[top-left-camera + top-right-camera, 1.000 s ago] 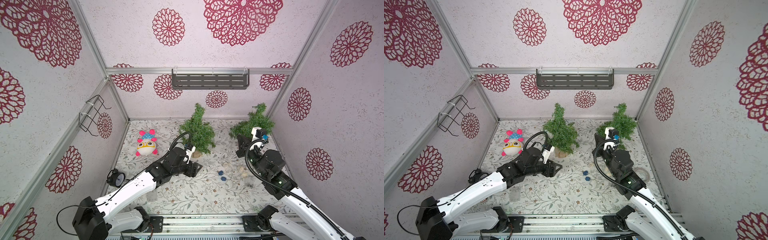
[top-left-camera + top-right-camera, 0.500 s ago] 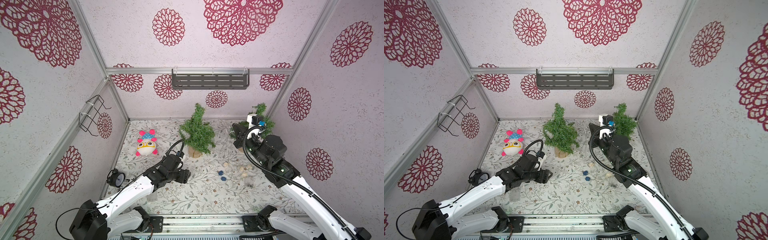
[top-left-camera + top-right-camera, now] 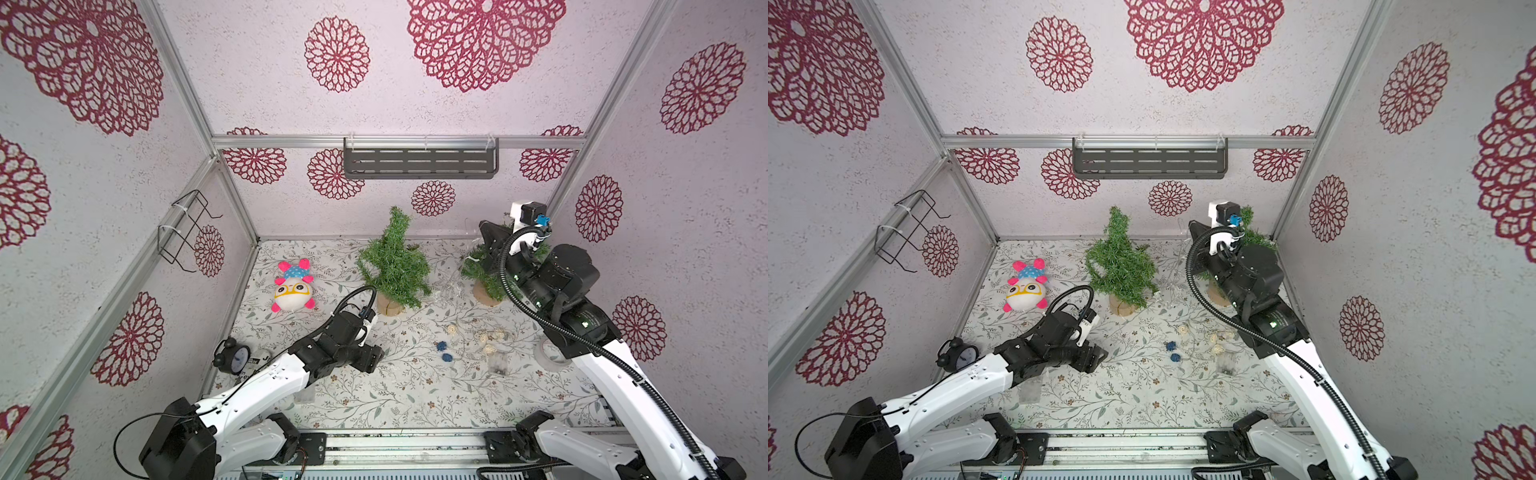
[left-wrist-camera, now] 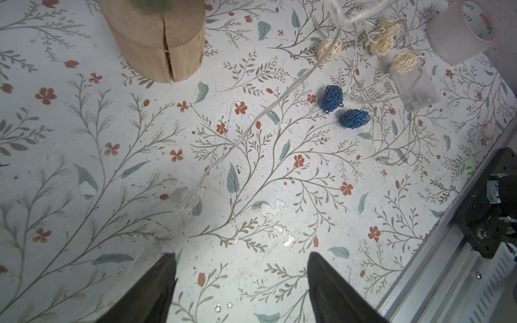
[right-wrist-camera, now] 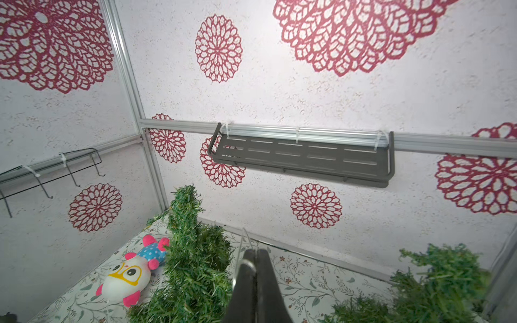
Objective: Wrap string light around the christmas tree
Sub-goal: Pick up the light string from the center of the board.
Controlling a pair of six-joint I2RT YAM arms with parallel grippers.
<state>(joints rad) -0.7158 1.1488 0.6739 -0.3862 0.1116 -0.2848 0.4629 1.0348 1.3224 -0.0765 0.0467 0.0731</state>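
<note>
The right tool (image 5: 253, 256), clenched on the string light (image 4: 329, 49) wire, hangs just beside the far-right christmas tree (image 5: 436, 282); the left tool (image 4: 240, 256), released, hovers nearer the counter's (image 3: 415, 395) front.

The christmas tree (image 3: 1120, 266) stands upright on its wooden stump (image 3: 1122, 308) in the middle of the frame. The string light (image 3: 1214, 338) hangs from the right gripper; on the flowered floor (image 3: 1121, 392) to the tree's lower right, pale woven balls lie near two blue balls (image 3: 1172, 351) and a clear little box (image 3: 1226, 365). The left gripper (image 3: 1096, 358) hangs low below the tree, left of the blue balls. The right gripper (image 3: 1197, 232) is raised right of the tree, in front of a second tree (image 3: 1250, 230). A plush toy (image 3: 1025, 286) lies at left, with an alarm clock (image 3: 958, 356) lower left.
</note>
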